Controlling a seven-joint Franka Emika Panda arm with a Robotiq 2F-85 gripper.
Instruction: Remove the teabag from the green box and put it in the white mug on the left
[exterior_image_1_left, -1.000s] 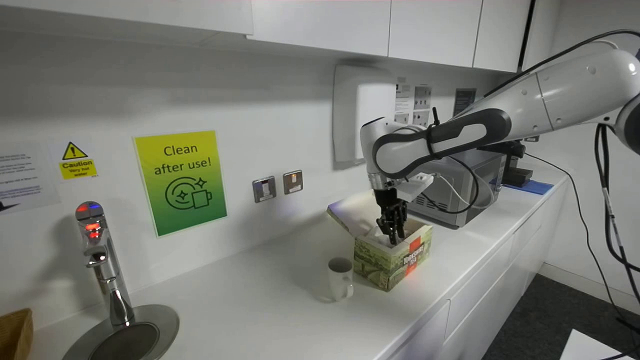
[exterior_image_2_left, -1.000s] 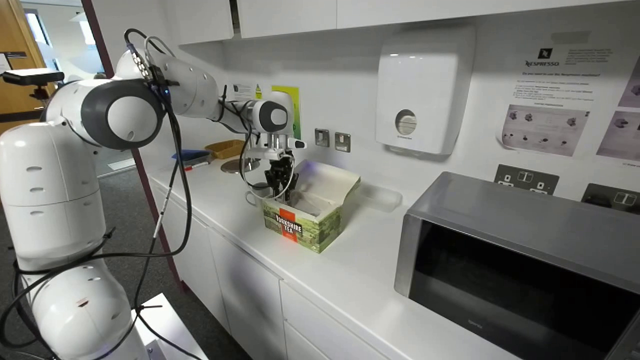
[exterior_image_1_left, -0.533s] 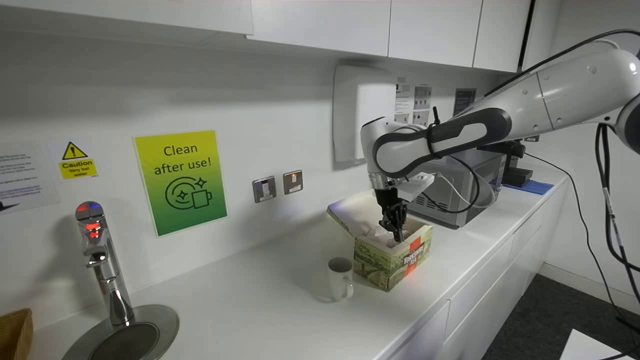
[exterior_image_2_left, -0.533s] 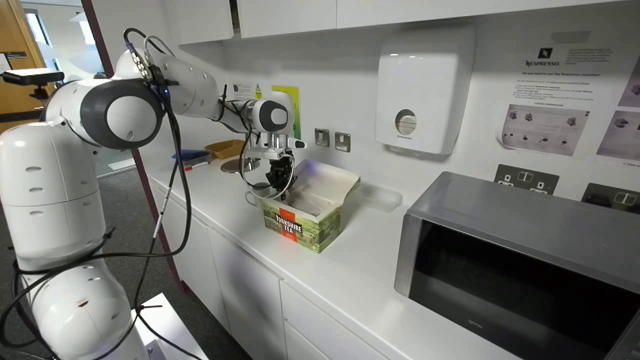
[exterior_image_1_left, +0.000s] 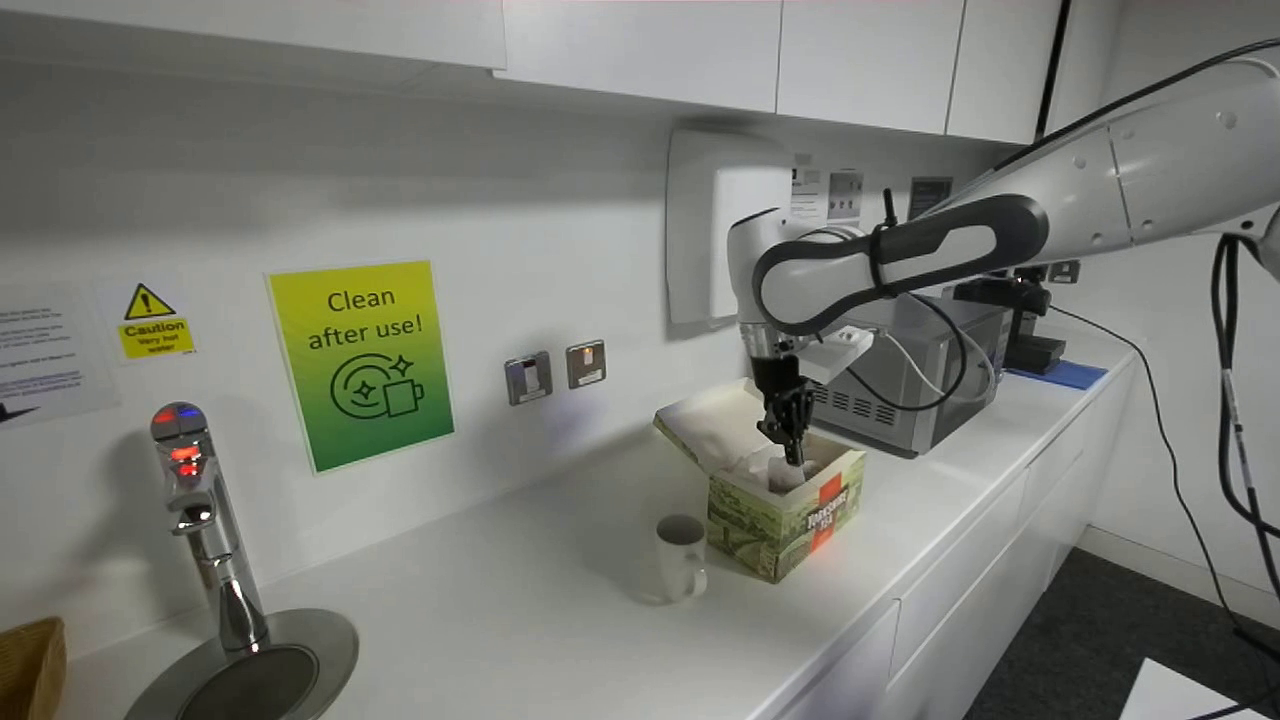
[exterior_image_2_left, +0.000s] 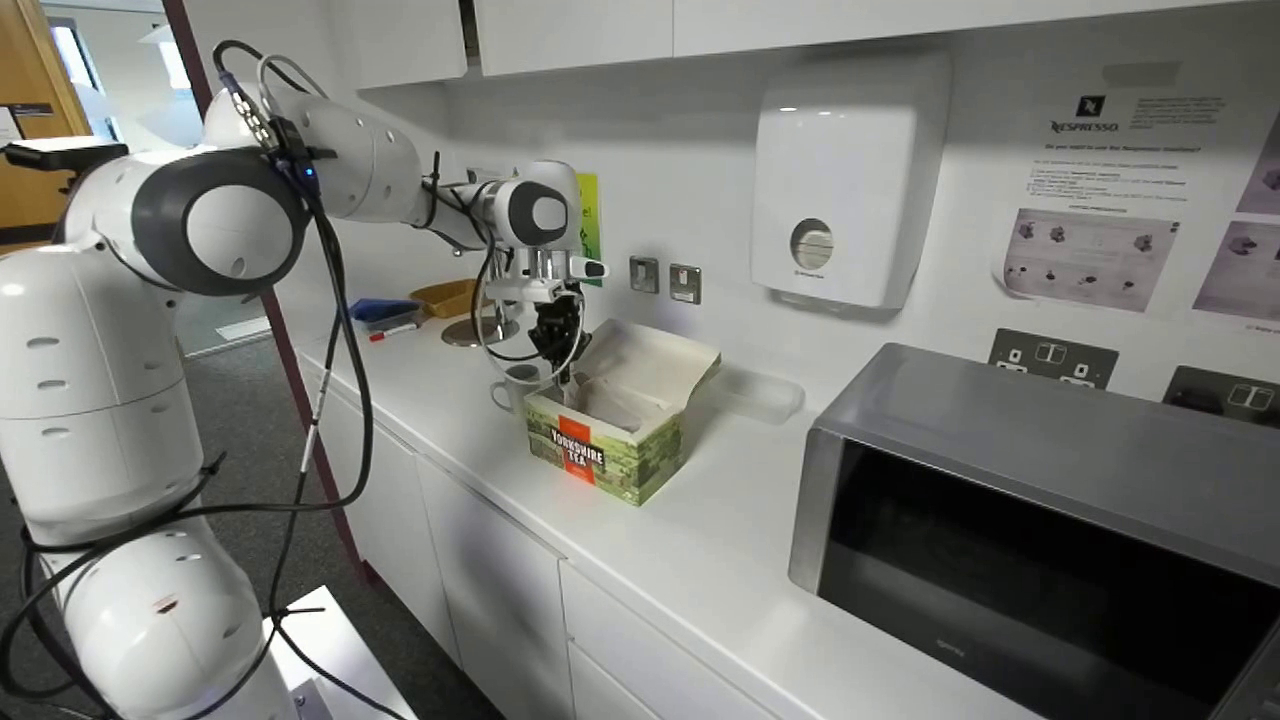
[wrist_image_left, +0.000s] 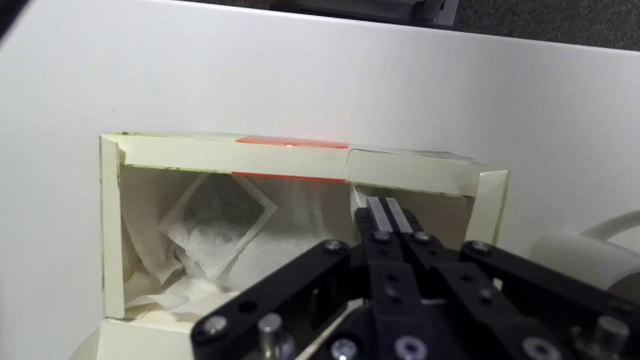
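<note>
The green box (exterior_image_1_left: 752, 528), with its pale flap open, stands on the counter and also shows in an exterior view (exterior_image_2_left: 655, 462). The white mug (exterior_image_1_left: 680, 562) stands upright beside it; it is partly behind the arm's cable in an exterior view (exterior_image_2_left: 518, 400) and at the right edge of the wrist view (wrist_image_left: 575, 255). My gripper (exterior_image_1_left: 795, 461) is over the box opening, fingers together in the wrist view (wrist_image_left: 389, 200). A pale teabag (exterior_image_1_left: 785, 474) hangs at the fingertips, also in an exterior view (exterior_image_2_left: 571, 394); the fingers mostly hide it in the wrist view. Another teabag (wrist_image_left: 220, 220) lies inside the box.
A grey microwave (exterior_image_2_left: 1040, 470) stands on the counter beyond the box. A clear tray (exterior_image_2_left: 760, 395) lies behind the box by the wall. A tap (exterior_image_1_left: 215, 540) and drain (exterior_image_1_left: 250, 690) are on the mug's far side. A paper dispenser (exterior_image_2_left: 850, 180) hangs on the wall.
My gripper's fingers have come together inside the box, and the arm has risen a little. A pale teabag now shows hanging below the fingertips. The box and mug have not moved.
</note>
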